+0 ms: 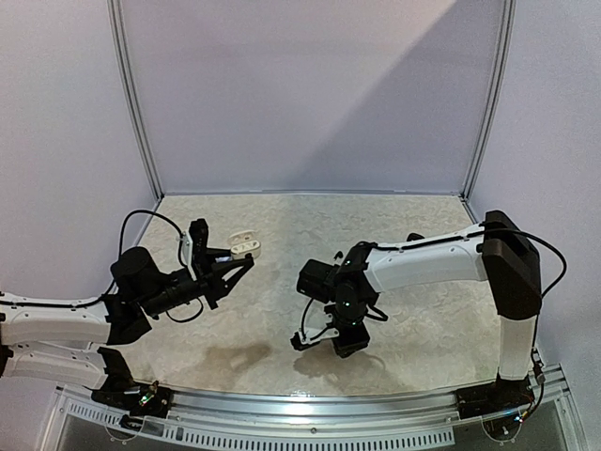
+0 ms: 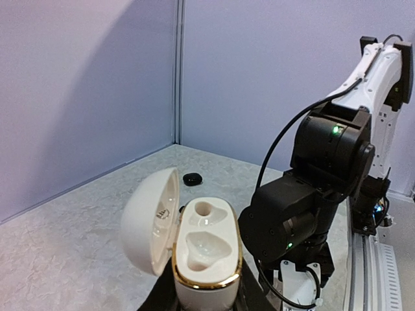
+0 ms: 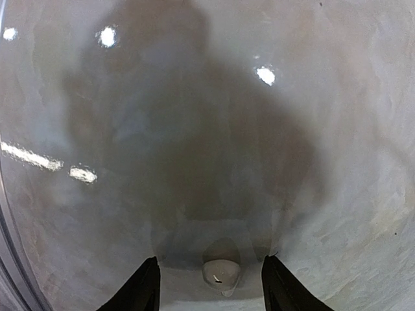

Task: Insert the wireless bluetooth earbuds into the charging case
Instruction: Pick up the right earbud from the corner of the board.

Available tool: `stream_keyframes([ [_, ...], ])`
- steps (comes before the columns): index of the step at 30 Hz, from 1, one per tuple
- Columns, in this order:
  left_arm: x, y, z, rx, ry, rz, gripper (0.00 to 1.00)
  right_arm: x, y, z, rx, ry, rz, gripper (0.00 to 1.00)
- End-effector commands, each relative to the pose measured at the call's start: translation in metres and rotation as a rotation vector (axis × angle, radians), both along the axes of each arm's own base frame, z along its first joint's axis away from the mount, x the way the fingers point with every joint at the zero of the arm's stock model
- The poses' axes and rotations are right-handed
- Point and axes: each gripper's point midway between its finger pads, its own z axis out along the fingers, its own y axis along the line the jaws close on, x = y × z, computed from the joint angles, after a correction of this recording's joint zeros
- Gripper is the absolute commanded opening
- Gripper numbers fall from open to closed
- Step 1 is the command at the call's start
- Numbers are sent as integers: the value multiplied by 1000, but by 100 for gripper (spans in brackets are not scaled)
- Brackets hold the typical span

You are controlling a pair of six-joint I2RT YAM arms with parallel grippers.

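Observation:
The charging case [image 2: 206,253] is white with a gold rim. Its lid hangs open to the left and both wells are bare. My left gripper [image 2: 207,299] is shut on the case's lower body and holds it upright above the table; from above, the charging case [image 1: 245,242] shows at the tip of the left gripper [image 1: 232,257]. A white earbud [image 3: 222,272] lies on the table between the fingers of my right gripper [image 3: 211,288]. That gripper is open, with a gap on each side of the earbud. In the top view the right gripper [image 1: 340,340] points down at the table.
A small black pebble-like item [image 2: 191,179] lies on the table beyond the case. The right arm's dark wrist [image 2: 311,194] stands close to the right of the held case. Grey walls [image 1: 310,94] close off the back and sides of the table.

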Motion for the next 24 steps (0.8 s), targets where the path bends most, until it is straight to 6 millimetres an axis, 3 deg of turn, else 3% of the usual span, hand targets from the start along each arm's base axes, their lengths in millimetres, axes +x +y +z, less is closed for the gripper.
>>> stream_keyframes([
  [1,1,-1,8,-3,-23,-6,0,2,0,-9,-22,-8,15,49],
  [7,0,-1,8,-2,-24,-8,0,5,-1,-12,-33,-15,-10,33],
  [15,0,-1,8,-1,-24,-10,0,7,2,-14,-42,-15,-53,19],
  [21,1,-1,8,-3,-23,-2,0,16,16,7,21,-34,-150,8],
  [24,3,1,12,-10,-36,16,0,31,30,34,130,-63,-270,4],
])
